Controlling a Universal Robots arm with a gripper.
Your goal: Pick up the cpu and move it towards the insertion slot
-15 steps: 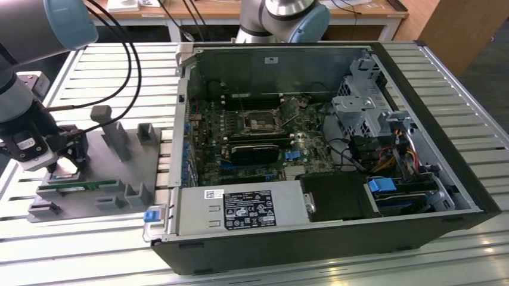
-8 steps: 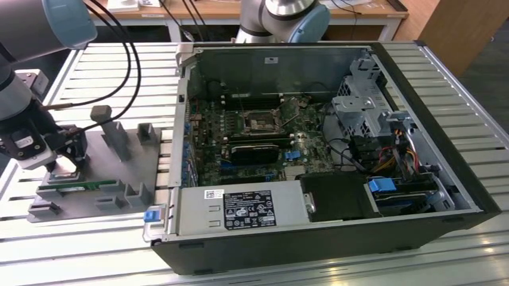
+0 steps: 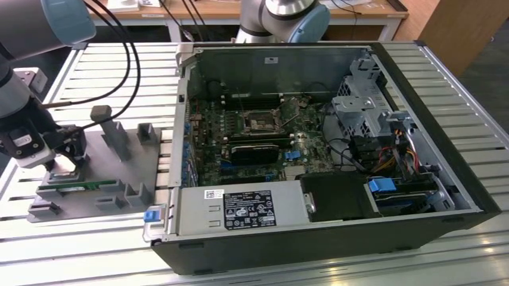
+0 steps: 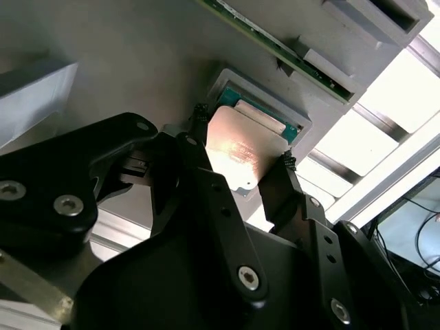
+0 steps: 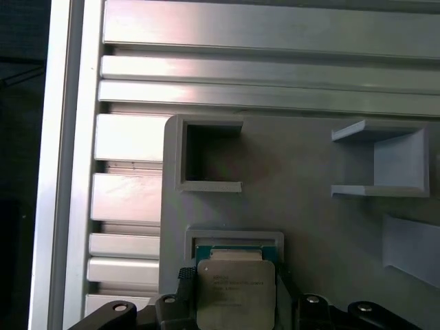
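Over the grey plastic fixture on the slatted aluminium table, black gripper jaws clamped on the square silvery-topped cpu; black computer case alongside, wooden desk behind.

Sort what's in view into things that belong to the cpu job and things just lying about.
Belongs to the job:
- gripper, closed on the cpu
- insertion slot, on the board inside the open case
- grey fixture, whose recess lies under the cpu

Just lying about:
- green memory stick on the fixture
- long black card
- power supply
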